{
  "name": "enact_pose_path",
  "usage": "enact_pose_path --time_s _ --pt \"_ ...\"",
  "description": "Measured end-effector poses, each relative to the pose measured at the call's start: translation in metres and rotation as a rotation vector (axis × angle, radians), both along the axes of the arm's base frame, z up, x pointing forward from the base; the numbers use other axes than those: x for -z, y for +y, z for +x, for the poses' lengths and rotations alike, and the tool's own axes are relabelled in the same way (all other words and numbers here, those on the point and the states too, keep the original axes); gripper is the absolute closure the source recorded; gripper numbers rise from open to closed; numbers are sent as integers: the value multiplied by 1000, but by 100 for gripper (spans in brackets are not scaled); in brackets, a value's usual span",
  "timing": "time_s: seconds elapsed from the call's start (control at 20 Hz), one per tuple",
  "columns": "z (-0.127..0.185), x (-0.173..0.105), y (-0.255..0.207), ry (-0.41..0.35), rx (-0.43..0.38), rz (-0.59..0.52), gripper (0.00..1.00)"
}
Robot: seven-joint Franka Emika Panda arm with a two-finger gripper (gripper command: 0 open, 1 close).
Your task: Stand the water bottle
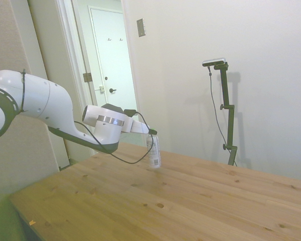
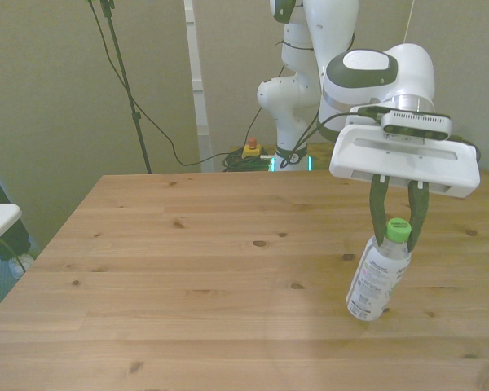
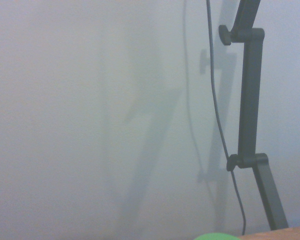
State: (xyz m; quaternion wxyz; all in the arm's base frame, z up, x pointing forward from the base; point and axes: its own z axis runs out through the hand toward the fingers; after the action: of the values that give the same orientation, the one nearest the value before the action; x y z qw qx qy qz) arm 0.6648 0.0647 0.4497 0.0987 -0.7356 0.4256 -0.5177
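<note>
Toward the lower right of the front view, the water bottle (image 2: 380,275) hangs nearly upright, leaning a little, with the gripper (image 2: 398,230) and its jaws pinching the neck just under the green cap (image 2: 398,229). Its base seems at or just above the counter (image 2: 187,269). Judging by this, the standing step is nearly done; next comes straightening it, settling the base flat, then letting go gently.

The side view looked across the wooden table (image 1: 190,201) from off one side, from well above tabletop height, toward a pale wall and a doorway. The front view looked down over the same table (image 2: 187,269) from its near edge. Both took in the bottle (image 1: 153,150) (image 2: 379,273). The wrist view faced the wall from close by, showing only the green cap (image 3: 217,236) at its edge.
</note>
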Motion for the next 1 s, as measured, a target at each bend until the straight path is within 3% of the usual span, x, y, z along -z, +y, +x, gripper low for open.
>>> enact_pose_path --time_s 0.3,0.8,0.85,1.0 --pt "3 7 3 -60 -17 1 100" --pt "-4 25 5 -62 -29 5 100" --pt "-5 25 5 -63 -29 4 0" --pt "-5 25 5 -63 -29 5 0"
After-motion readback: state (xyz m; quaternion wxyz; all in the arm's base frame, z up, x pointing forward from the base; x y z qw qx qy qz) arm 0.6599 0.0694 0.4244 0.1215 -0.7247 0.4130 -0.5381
